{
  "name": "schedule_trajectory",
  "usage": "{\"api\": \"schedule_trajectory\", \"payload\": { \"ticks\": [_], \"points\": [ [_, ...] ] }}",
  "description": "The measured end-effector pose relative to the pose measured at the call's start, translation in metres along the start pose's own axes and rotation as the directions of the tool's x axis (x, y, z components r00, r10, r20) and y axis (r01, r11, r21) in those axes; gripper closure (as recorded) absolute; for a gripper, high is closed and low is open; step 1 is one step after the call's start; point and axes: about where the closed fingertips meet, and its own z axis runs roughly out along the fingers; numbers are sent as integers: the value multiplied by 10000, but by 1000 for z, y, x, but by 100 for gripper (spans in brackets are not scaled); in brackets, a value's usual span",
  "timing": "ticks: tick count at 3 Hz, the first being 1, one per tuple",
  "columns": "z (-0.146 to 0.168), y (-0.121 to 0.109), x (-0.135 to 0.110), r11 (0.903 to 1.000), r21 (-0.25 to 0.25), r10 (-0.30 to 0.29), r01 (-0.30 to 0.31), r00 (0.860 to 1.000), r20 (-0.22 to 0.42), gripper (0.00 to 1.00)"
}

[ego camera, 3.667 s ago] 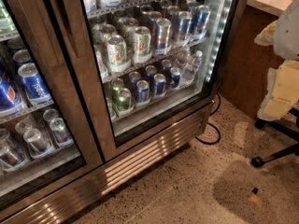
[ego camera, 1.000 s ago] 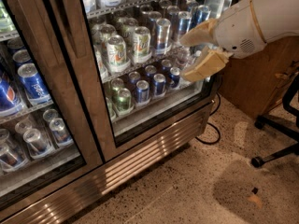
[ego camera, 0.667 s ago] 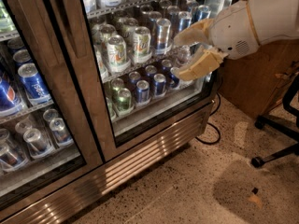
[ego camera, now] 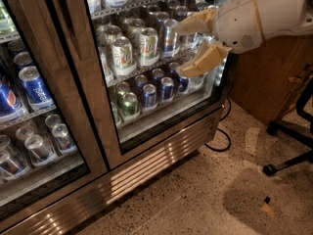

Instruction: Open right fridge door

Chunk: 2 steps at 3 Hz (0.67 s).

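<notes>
Speckled stone floor (ego camera: 186,209), lower right; black cable (ego camera: 221,142) looped on it beside the fridge's right corner; chair base (ego camera: 288,148) at far right.
Item 1: right fridge door (ego camera: 100,126), steel-framed glass, centre of view, lying flush with the neighbouring left door (ego camera: 34,131); canned drinks (ego camera: 132,50) shelved behind the glass. Vertical bar handle (ego camera: 73,31) along its left edge.
Item 2: gripper (ego camera: 180,50), entering from upper right, in front of the glass near the door's right edge. Jaws spread wide, nothing between them.
Item 3: steel vent grille (ego camera: 161,158) below the door.
</notes>
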Motion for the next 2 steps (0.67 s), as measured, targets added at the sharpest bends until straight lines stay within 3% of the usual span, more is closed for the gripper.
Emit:
{"api": "schedule_trajectory", "payload": {
  "ticks": [2],
  "points": [
    [16, -17, -31, 9942, -593, -855, 892, 9944, 617, 40]
  ]
}}
